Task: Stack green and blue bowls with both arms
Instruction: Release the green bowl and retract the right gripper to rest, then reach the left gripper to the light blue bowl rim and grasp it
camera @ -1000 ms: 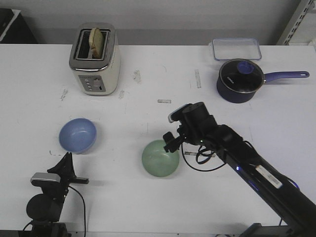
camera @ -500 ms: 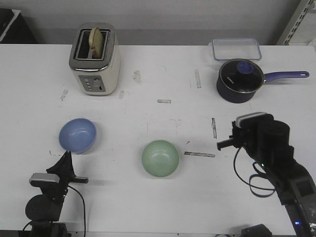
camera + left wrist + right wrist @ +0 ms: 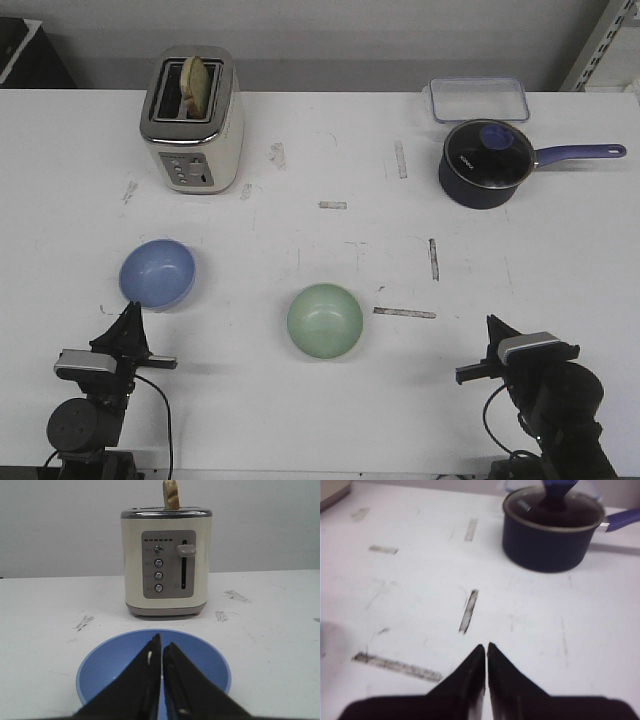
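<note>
The light blue bowl (image 3: 157, 273) sits upright on the white table at the front left. The pale green bowl (image 3: 325, 320) sits upright near the front middle, apart from it. My left gripper (image 3: 130, 312) is shut and empty, just in front of the blue bowl. In the left wrist view its tips (image 3: 161, 642) point over the blue bowl (image 3: 115, 665). My right gripper (image 3: 492, 322) is shut and empty at the front right, well to the right of the green bowl. In the right wrist view it (image 3: 486, 646) hangs over bare table; the green bowl is out of that view.
A cream toaster (image 3: 192, 120) with a slice of bread stands at the back left, behind the blue bowl (image 3: 167, 562). A dark navy saucepan (image 3: 485, 163) with a purple handle and a clear lidded box (image 3: 479, 99) stand at the back right. Tape marks dot the table.
My right arm has pulled back from beside the green bowl to the front right edge. The green bowl stays in place. The left arm has risen slightly.
</note>
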### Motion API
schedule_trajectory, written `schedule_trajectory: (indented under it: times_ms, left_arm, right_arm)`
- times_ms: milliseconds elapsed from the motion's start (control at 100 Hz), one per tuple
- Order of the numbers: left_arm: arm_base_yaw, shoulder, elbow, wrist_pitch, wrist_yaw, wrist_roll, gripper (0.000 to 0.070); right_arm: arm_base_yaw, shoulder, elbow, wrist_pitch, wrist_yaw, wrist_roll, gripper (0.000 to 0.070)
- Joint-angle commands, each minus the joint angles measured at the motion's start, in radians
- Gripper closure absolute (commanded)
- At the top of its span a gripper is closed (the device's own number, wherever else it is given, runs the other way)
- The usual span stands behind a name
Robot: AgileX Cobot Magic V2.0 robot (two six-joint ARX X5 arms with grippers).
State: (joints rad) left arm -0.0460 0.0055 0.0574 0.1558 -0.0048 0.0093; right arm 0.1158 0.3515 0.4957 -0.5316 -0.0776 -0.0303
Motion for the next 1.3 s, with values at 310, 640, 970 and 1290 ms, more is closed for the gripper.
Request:
schedule_trajectory:
  times_ms: [310, 640, 970, 1290]
  left_arm:
    - [0.001, 0.268, 0.521, -0.299, -0.016, -0.015, 0.0642]
    - [0.026, 0.694, 0.832, -0.546, -0.098, -0.021, 0.0082]
    - [0.167, 1.068, 0.836, -0.575, 0.042, -0.087, 0.0121]
    - [0.256, 1.289, 0.836, -0.556, 0.137, -0.109, 0.0373]
  right_arm:
    - [0.002, -0.042, 0.005, 0.068, -0.002, -0.011, 0.07]
    - [0.003, -0.042, 0.005, 0.066, -0.002, -0.011, 0.07]
    - [0.003, -0.042, 0.005, 0.062, -0.002, -0.011, 0.07]
    - [0.003, -0.042, 0.005, 0.059, -0.002, -0.011, 0.07]
